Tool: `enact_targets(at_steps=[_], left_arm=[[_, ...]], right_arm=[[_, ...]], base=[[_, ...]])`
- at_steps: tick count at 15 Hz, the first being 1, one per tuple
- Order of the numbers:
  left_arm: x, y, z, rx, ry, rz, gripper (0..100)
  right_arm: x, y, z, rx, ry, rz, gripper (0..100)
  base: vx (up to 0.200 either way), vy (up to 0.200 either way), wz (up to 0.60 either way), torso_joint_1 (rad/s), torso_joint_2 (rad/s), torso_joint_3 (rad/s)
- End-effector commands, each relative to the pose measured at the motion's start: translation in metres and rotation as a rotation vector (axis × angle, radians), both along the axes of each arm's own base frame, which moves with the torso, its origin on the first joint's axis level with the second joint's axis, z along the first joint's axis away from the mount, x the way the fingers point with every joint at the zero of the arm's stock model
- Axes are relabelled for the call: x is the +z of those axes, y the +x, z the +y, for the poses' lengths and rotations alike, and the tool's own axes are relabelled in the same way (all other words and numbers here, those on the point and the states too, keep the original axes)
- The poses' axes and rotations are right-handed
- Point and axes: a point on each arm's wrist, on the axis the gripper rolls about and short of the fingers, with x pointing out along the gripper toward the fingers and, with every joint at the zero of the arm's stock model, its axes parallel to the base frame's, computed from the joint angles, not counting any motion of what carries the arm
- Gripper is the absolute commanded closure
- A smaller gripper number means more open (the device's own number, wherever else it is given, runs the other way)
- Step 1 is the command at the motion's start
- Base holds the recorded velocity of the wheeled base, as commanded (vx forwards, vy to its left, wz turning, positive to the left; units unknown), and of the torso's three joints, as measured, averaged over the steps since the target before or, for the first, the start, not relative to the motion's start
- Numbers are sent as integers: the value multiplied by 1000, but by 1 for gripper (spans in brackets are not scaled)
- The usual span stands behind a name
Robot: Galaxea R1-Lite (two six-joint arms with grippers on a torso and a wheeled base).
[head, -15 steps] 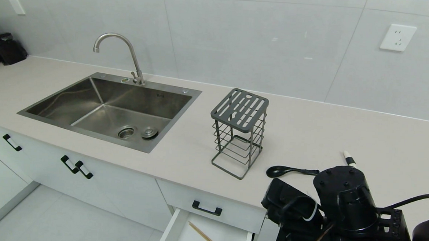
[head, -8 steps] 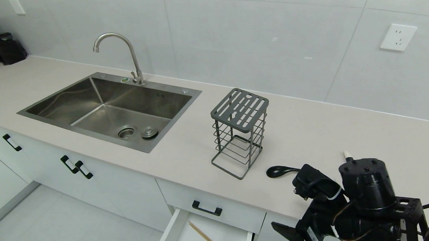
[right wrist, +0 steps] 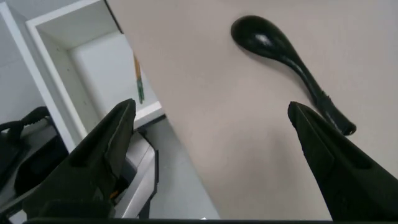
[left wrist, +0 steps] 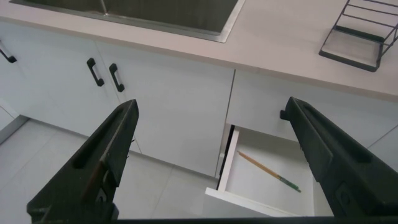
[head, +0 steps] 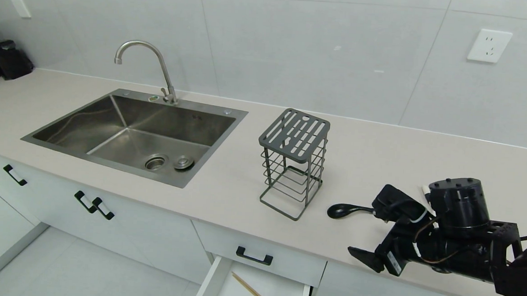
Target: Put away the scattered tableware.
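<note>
Right gripper (right wrist: 211,111) hovers over the counter (head: 380,163) by the spoon (head: 342,211) — jaws spread, empty. Left gripper (left wrist: 210,107), also spread, is held back in front of the cabinets.

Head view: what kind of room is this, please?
Most likely a kitchen. A steel sink with a curved tap is set into a pale counter, white cupboards with dark handles stand below it, and a black spoon lies on the counter.
</note>
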Motion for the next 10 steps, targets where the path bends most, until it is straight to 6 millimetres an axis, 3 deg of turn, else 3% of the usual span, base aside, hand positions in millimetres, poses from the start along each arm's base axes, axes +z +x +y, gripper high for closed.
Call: enact_targets(at_steps=[1, 4, 10], left_arm=[[0, 0, 0, 1, -1, 0, 0], [0, 0, 0, 1, -1, 0, 0], [0, 0, 0, 1, -1, 0, 0]], right_arm=[[-12, 16, -9, -37, -27, 23, 0], [-16, 33, -33, -46, 5, 40, 0], [-21, 68, -36, -17, 51, 27, 0]], base=[[0, 0, 0, 0, 0, 0], [0, 0, 0, 0, 0, 0], [0, 0, 0, 0, 0, 0]])
